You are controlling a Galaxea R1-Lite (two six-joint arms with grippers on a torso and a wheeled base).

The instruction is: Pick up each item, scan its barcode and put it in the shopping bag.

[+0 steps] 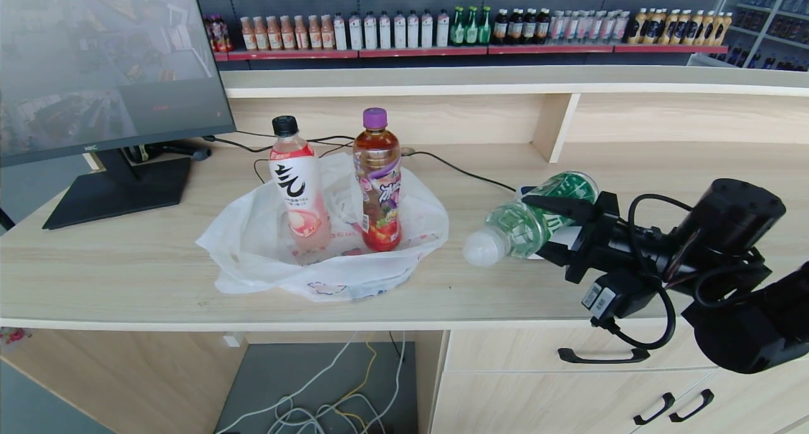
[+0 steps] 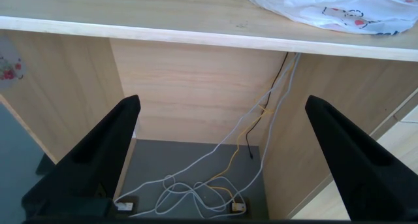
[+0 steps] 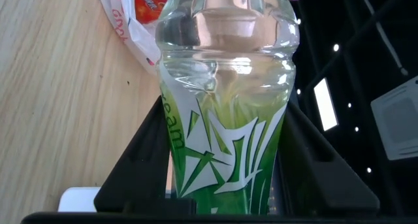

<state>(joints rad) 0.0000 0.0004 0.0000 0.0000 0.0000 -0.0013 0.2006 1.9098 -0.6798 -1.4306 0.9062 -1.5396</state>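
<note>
A clear bottle with a green label (image 1: 537,219) lies sideways in my right gripper (image 1: 556,222), white cap pointing toward the bag, held just above the counter right of it. In the right wrist view the same green-label bottle (image 3: 225,119) sits between the dark fingers (image 3: 140,165). The white shopping bag (image 1: 253,244) lies open on the counter, with a pink bottle with a black cap (image 1: 297,181) and a reddish bottle with a purple cap (image 1: 378,178) standing upright inside. My left gripper (image 2: 222,159) hangs open in front of the counter's front edge, facing the knee space, with nothing between its fingers.
A monitor (image 1: 107,61) on a black stand occupies the counter's back left, with cables (image 1: 455,168) running behind the bag. A raised ledge and divider (image 1: 556,124) bound the back. Drawers (image 1: 600,358) lie under the right side. Loose cables (image 2: 209,191) lie on the floor below.
</note>
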